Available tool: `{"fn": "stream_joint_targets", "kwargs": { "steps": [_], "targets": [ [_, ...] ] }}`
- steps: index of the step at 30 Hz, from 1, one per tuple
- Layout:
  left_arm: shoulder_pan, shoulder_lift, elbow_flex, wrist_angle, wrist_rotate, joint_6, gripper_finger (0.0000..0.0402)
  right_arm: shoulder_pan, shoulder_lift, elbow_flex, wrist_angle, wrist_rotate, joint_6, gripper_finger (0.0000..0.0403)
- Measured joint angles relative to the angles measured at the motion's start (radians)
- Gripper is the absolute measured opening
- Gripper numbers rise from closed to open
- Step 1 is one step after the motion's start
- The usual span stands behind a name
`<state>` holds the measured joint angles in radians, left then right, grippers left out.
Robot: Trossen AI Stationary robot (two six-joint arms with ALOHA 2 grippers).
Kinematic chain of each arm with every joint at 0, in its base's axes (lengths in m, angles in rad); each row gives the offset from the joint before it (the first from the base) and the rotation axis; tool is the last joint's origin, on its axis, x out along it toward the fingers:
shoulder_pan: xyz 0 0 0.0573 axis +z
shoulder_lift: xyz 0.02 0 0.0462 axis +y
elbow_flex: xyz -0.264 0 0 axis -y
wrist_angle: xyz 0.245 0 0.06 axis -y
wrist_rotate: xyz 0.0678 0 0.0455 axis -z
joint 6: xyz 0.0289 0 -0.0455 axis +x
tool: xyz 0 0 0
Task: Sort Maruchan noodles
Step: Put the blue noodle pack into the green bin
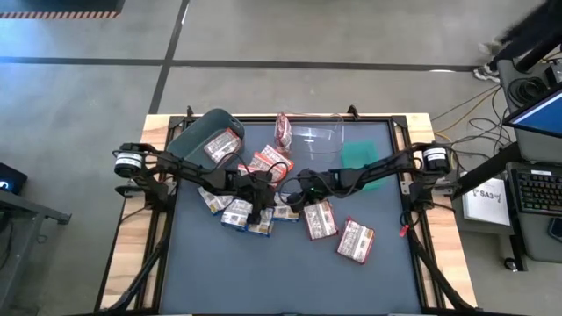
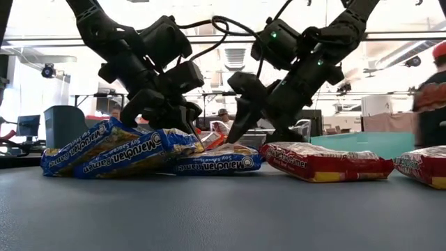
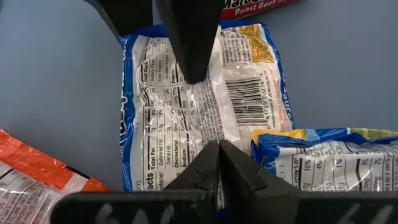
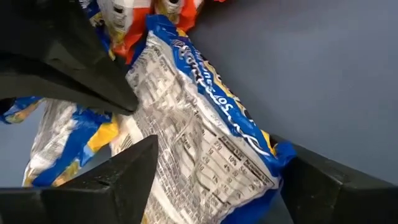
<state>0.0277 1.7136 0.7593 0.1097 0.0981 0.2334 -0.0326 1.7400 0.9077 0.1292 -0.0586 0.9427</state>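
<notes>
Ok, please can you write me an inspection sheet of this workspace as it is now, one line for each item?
Surface: dark table mat, bare in its near part.
Job's things: blue packets heaped at centre-left; two maroon packets lying apart to the right; one packet in the grey bin.
Clutter: clear bin and green bin at the far edge.
Grippers: left gripper shut, fingertips on a blue packet; right gripper open around the same blue packet.
Cables: leads on the floor to the right.
Surroundings: desk with keyboard; people in the room behind.
</notes>
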Motion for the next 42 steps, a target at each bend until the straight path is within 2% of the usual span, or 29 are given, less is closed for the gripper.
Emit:
{"fn": "stream_joint_targets", "kwargs": {
  "steps": [12,24,34,39,42],
  "targets": [
    [0.0,-0.02,-0.004,0.003,-0.002,-0.008,0.0,0.0,0.045,0.001,0.091,0.0,0.004,0.0193],
    [0.0,-0.056,-0.006,0.013,-0.009,-0.008,0.0,0.002,-0.03,0.001,0.091,0.01,-0.092,0.0181],
    [0.0,-0.059,-0.006,0.021,-0.011,-0.016,0.0,0.001,-0.026,0.001,0.098,0.014,-0.087,0.0112],
    [0.001,-0.087,-0.003,0.036,-0.025,-0.017,0.0,0.002,-0.03,0.003,0.101,0.001,-0.087,0.0104],
    [0.002,-0.146,-0.003,0.028,-0.035,-0.007,0.0,0.004,-0.031,0.003,0.099,-0.013,-0.089,0.0103]
  ]
}}
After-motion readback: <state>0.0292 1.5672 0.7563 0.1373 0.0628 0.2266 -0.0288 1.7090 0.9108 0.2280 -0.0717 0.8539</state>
